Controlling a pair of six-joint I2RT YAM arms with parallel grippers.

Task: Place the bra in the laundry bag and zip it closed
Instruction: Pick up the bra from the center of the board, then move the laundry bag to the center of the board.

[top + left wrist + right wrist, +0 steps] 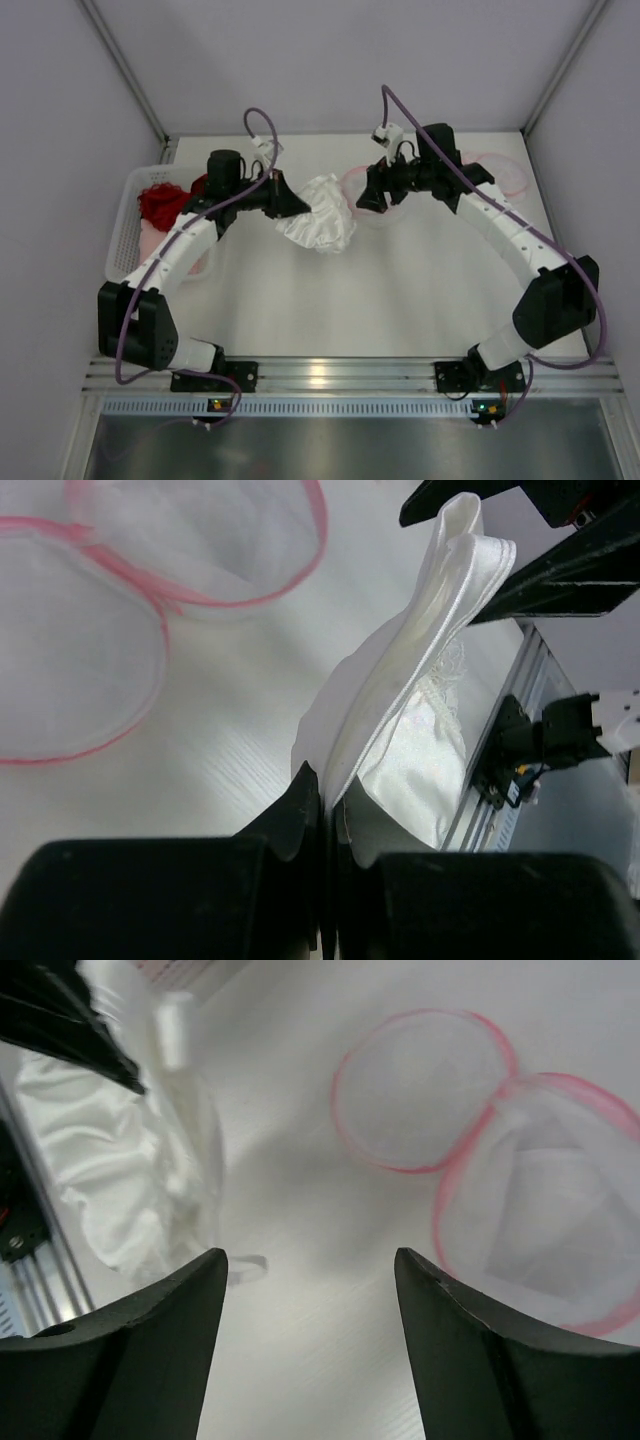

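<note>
White shiny bra (318, 215) pinched tight in the left gripper (325, 810), near the middle of the table, a bit toward 12 o'clock. Right gripper (310, 1255) spread wide, holding nothing, just beside the bra at its 3 o'clock. Pink-edged mesh laundry bag (418, 1090) flat on the table toward 1 o'clock, in two round halves. White basket (125, 215) at 9 o'clock, red cloth (160, 203) inside.

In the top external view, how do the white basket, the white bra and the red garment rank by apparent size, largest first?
1. white basket
2. white bra
3. red garment; the left arm hides part of it, so its place below the bra is unsure.
</note>
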